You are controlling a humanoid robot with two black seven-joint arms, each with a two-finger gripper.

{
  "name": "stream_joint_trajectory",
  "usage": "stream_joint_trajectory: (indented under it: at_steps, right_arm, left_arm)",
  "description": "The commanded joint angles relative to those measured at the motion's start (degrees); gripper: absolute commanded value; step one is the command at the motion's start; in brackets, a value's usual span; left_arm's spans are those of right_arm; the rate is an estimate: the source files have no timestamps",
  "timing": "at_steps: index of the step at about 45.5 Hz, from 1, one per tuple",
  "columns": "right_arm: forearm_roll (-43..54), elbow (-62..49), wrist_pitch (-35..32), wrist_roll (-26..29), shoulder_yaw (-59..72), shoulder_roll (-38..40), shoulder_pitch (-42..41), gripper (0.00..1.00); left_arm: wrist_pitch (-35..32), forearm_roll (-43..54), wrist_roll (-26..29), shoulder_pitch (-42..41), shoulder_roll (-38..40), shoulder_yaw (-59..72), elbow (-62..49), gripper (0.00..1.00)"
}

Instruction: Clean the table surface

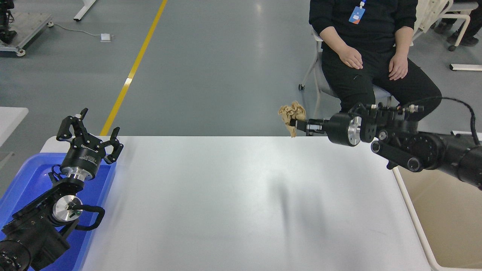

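The table surface [233, 203] spreads white across the lower half of your view, with the blue tray [26, 180] at its left end and the beige tub [448, 210] at its right. Nearer to you at the lower left, your left gripper [92, 130] sits parked over the tray with its fingers spread wide. Farther off, your right gripper [297, 125] hangs above the table's far edge, clenched on a crumpled brown paper ball [292, 113], and beyond it a person [372, 49] sits on a chair.

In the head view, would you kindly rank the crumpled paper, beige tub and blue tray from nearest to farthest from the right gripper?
1. Crumpled paper: held in the right gripper.
2. Beige tub: lower right, under the arm.
3. Blue tray: far left.
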State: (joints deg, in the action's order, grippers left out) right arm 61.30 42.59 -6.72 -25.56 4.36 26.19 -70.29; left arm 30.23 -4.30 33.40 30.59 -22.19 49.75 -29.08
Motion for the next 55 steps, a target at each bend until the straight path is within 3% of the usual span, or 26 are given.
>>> stream_joint_trajectory:
  at_steps: [1, 10, 15, 19, 26, 55]
  right_arm:
    - [-0.57, 0.48, -3.65, -0.10, -4.71, 6.41, -0.99, 0.00]
    - [-5.14, -3.73, -3.65, -0.01, -3.57, 8.35, -0.56, 0.00]
    - [-6.98, -12.42, -3.74, -0.01, -3.22, 8.44, 1.99, 0.00]
    - [-7.60, -25.52, -3.74, -0.01, -3.22, 7.65, 5.42, 0.00]
    - [-7.69, -34.66, -3.65, 0.51, -3.31, 6.24, 9.28, 0.00]
    - [-17.00, -49.88, -2.86, 12.99, -3.22, 3.61, 20.45, 0.00]
  left_arm:
    - [0.00, -0.01, 0.00, 0.00, -0.04, 0.00, -0.01, 1.00]
    - [0.00, -0.01, 0.00, 0.00, -0.05, 0.00, -0.01, 1.00]
    - [0.00, -0.01, 0.00, 0.00, -0.04, 0.00, -0.01, 1.00]
    - [0.00, -0.01, 0.00, 0.00, 0.04, 0.00, -0.01, 1.00]
    - [0.00, -0.01, 0.00, 0.00, -0.04, 0.00, -0.01, 1.00]
    - [0.00, -0.01, 0.00, 0.00, 0.04, 0.00, -0.01, 1.00]
